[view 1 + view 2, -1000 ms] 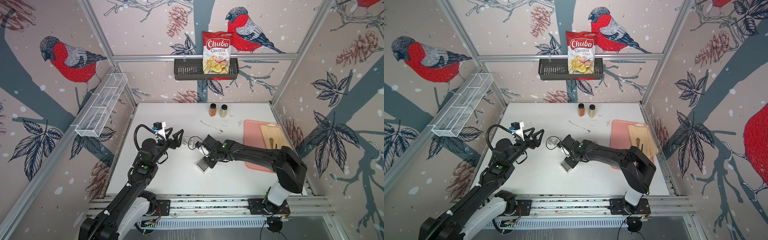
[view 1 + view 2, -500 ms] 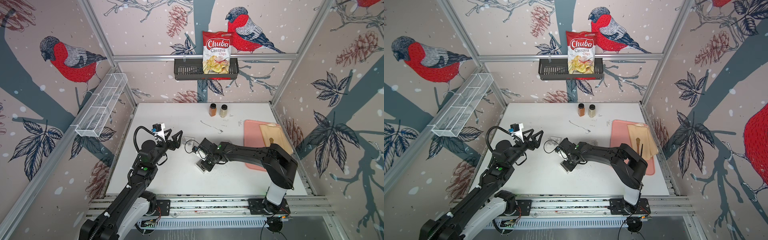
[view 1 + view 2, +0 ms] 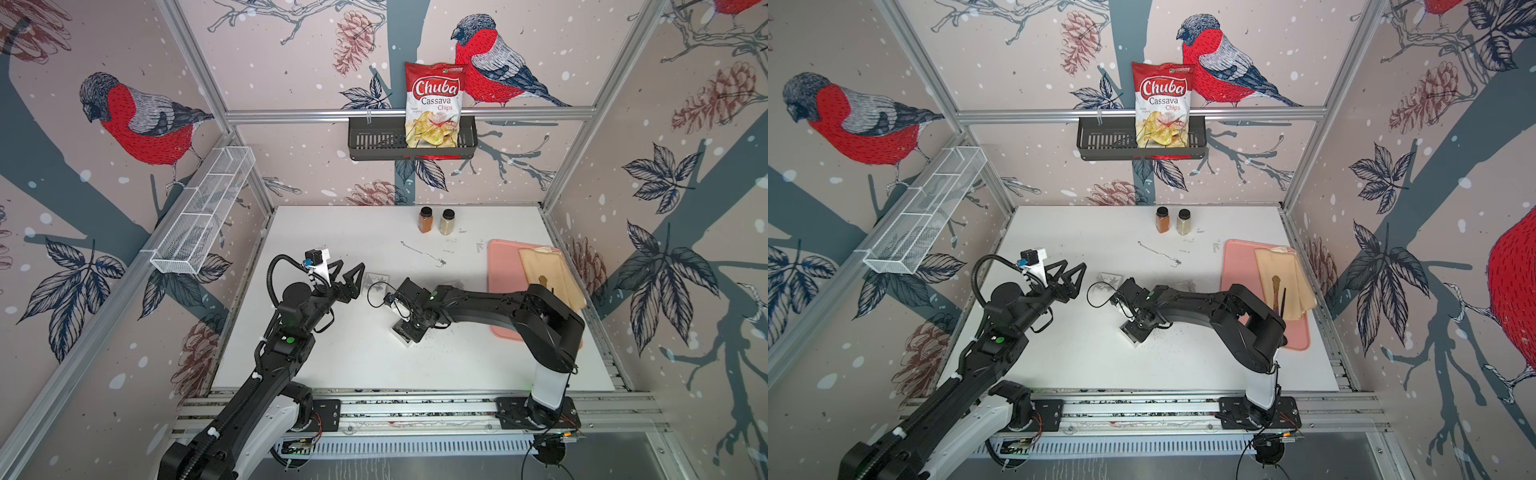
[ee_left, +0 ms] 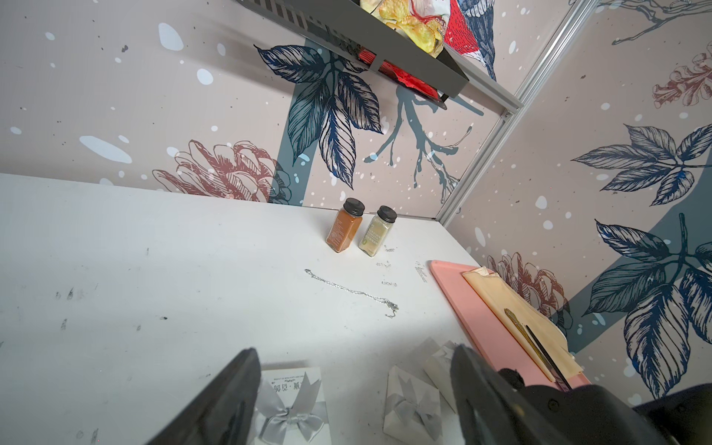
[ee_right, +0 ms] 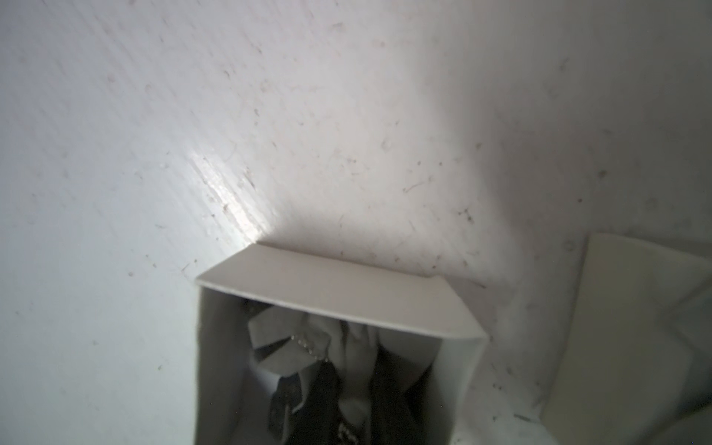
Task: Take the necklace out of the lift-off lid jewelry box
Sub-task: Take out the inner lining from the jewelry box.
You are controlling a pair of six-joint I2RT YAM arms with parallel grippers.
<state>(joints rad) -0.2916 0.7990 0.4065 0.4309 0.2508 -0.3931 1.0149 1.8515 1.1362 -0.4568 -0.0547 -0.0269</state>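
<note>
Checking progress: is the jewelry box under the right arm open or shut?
Open: the jewelry box has no lid on it, and a chain shows inside, in the right wrist view.

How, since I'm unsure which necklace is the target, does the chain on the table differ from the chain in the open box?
The chain on the table lies stretched out; the chain in the box lies on a crumpled grey insert, mostly hidden. The table chain lies near the spice jars, away from both arms; the boxed chain has the right gripper down in its box. Both are thin and silvery.
</note>
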